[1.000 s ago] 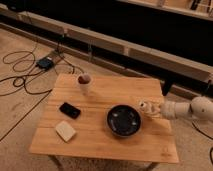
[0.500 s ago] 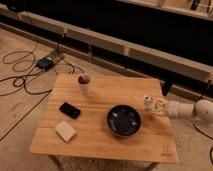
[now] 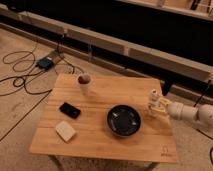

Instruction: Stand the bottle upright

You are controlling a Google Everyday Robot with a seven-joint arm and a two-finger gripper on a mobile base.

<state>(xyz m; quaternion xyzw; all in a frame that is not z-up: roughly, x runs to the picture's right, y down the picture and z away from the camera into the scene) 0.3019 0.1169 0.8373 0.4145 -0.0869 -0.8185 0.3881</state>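
The bottle (image 3: 153,98) is a small pale plastic bottle with a white cap. It stands upright near the right edge of the wooden table (image 3: 100,135), just right of the black bowl (image 3: 123,120). My gripper (image 3: 156,106) reaches in from the right on a white arm (image 3: 192,113) and is shut on the bottle's lower part. The bottle's base is hidden behind the gripper, so I cannot tell whether it touches the table.
A white cup with a brownish top (image 3: 85,83) stands at the back left of the table. A black phone (image 3: 70,110) and a pale sponge-like block (image 3: 65,130) lie at the front left. Cables and a blue box (image 3: 45,63) lie on the floor to the left.
The gripper and the bottle have shifted slightly to the right together. Nothing else on the table has moved.
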